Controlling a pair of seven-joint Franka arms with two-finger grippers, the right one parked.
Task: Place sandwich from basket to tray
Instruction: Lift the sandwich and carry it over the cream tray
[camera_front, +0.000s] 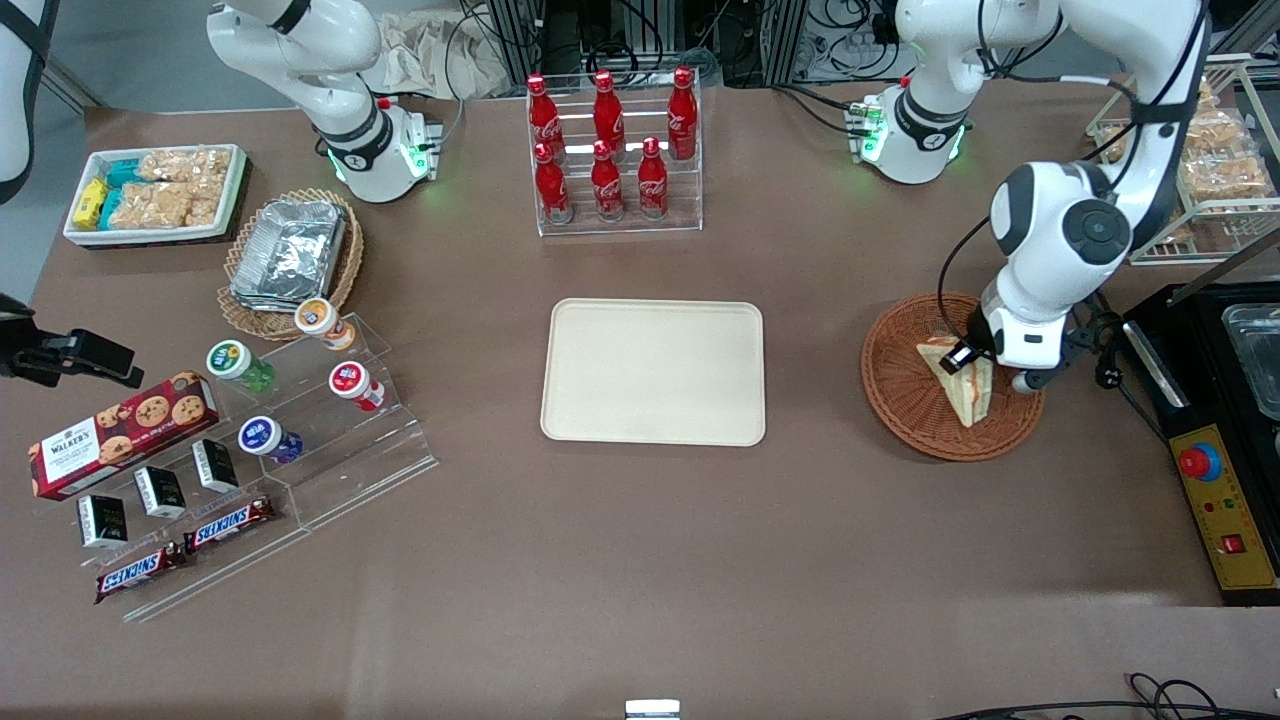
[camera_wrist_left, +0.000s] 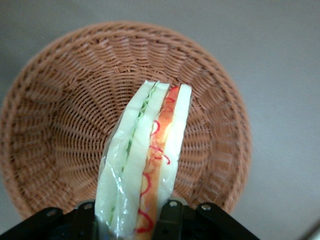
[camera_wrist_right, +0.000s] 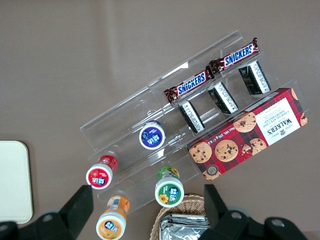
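Six red cola bottles (camera_front: 608, 140) upright in a clear tiered rack (camera_front: 620, 215). Toward the parked arm's end from that rack: foil trays (camera_front: 290, 250) in a tan wicker basket (camera_front: 250, 315), white snack bin (camera_front: 150, 238), cookie box (camera_front: 120, 432), Snickers bars (camera_front: 230, 522), capped bottles (camera_front: 345, 380).

Looks like a robotics lab dressed up as a little snack shop. White robot arms are bolted onto a brown surface (camera_front: 640, 560), with cable bundles and metal racks along the edge farthest from the front camera. Cola bottles (camera_front: 606, 150) in an acrylic rack, Snickers bars (camera_front: 228, 523), a cookie box (camera_front: 120, 432), plus an emergency-stop box (camera_front: 1222, 510).
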